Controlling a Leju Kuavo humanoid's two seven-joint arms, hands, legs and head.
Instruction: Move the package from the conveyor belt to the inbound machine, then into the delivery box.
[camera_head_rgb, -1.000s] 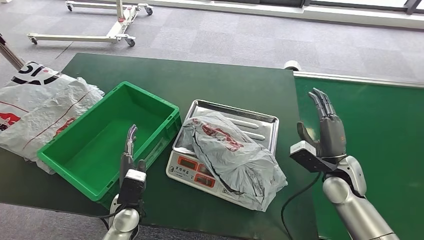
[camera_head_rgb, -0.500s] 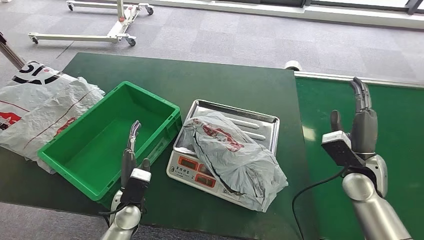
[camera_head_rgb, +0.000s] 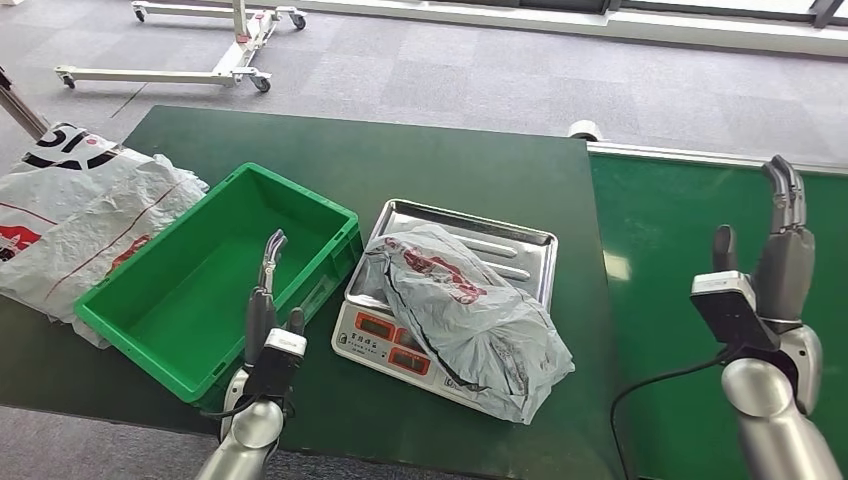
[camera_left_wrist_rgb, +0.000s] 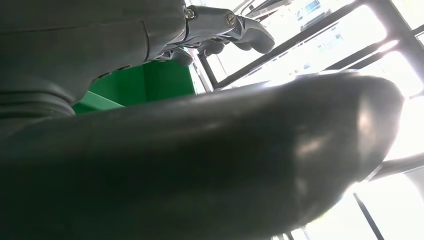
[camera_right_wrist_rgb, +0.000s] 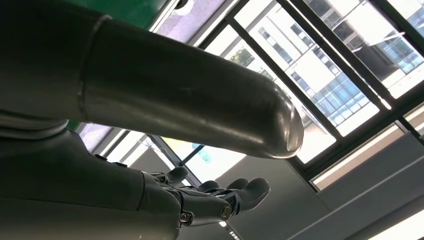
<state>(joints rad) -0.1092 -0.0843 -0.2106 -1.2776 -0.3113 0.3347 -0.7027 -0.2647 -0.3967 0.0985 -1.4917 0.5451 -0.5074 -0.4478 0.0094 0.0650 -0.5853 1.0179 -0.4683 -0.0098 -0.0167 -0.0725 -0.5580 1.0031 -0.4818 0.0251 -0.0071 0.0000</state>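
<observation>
Two hands raised, both empty: left hand (camera_head_rgb: 263, 300) upright with fingers extended and together, thumb apart, just in front of the green bin's near corner; right hand (camera_head_rgb: 778, 262) upright over the green conveyor belt (camera_head_rgb: 680, 240), fingers extended and slightly curled at the tips, thumb apart. Shifted further right and nearer the picture's edge since a second ago (left hand barely moved). One green bin (camera_head_rgb: 140, 300), holding nothing. One scale (camera_head_rgb: 380, 335) just beside it, with one steel tray (camera_head_rgb: 470, 228) on top and one grey package (camera_head_rgb: 460, 315) lying across the tray, spilling over the display and onto the dark green table (camera_head_rgb: 400, 150). One crumpled white bag (camera_head_rgb: 80, 220) beside the bin, at the table's left end. Package unmoved.
</observation>
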